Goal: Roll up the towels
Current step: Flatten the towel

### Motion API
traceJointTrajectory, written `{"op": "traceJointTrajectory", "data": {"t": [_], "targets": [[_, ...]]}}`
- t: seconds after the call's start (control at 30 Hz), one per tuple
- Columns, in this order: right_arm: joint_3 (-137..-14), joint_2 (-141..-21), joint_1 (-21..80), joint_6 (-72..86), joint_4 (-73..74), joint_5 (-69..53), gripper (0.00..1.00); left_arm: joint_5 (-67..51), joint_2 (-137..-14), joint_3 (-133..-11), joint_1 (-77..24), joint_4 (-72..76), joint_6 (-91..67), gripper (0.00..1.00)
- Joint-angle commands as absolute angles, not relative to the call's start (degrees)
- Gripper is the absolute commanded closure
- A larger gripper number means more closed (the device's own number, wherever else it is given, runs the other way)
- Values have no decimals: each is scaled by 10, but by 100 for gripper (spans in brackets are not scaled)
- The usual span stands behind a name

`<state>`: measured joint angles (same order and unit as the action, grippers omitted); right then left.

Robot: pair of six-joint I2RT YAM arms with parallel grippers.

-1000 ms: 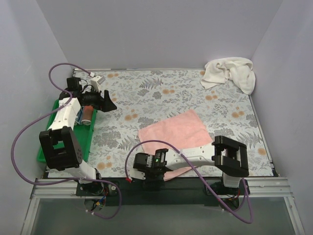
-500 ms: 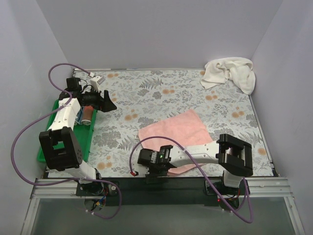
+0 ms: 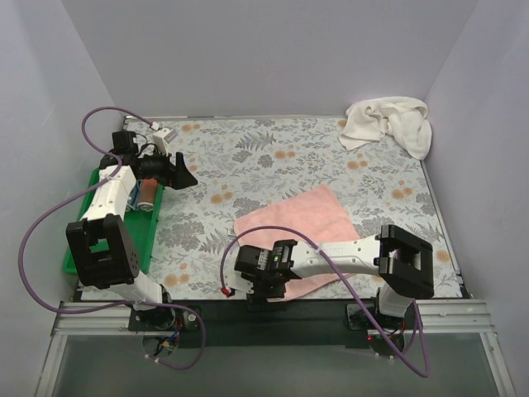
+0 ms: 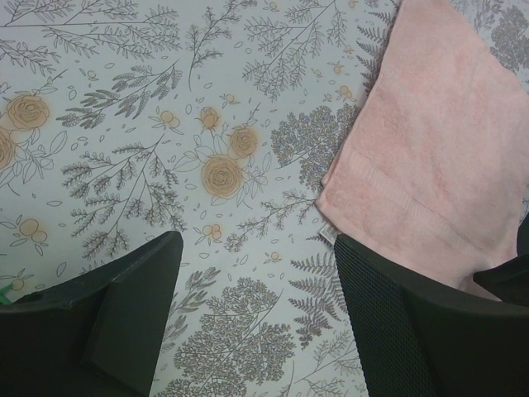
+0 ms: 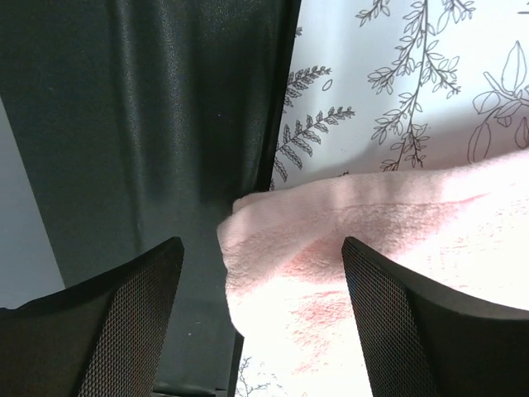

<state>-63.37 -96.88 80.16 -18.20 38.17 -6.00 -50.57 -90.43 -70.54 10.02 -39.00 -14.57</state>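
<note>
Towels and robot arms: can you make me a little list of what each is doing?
pink towel: spread out, not rolled, near corner at the table's front edge
white towel: bunched up in the far right corner
right gripper: open, over the pink towel's near corner
left gripper: open, empty, above the table
green tray: at the table's left edge

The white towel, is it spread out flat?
No, the white towel lies bunched in a heap in the far right corner of the table.
</note>
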Motion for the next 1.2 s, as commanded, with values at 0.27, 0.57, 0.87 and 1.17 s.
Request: {"op": "traceJointTrajectory", "data": {"t": [0.27,0.57,0.87,1.17], "targets": [[-656,-969,773,-181,403,-94,56,-523,-884,-697,104,-384,-141,30],[-654,-958,773,-189,417,-134,42,-524,-884,-698,104,-384,-141,30],[-626,-967,773,-193,408,-98,56,-527,-887,-700,104,-381,-146,30],[-635,-973,771,-185,406,-57,76,-529,-886,-701,104,-381,-147,30]]}}
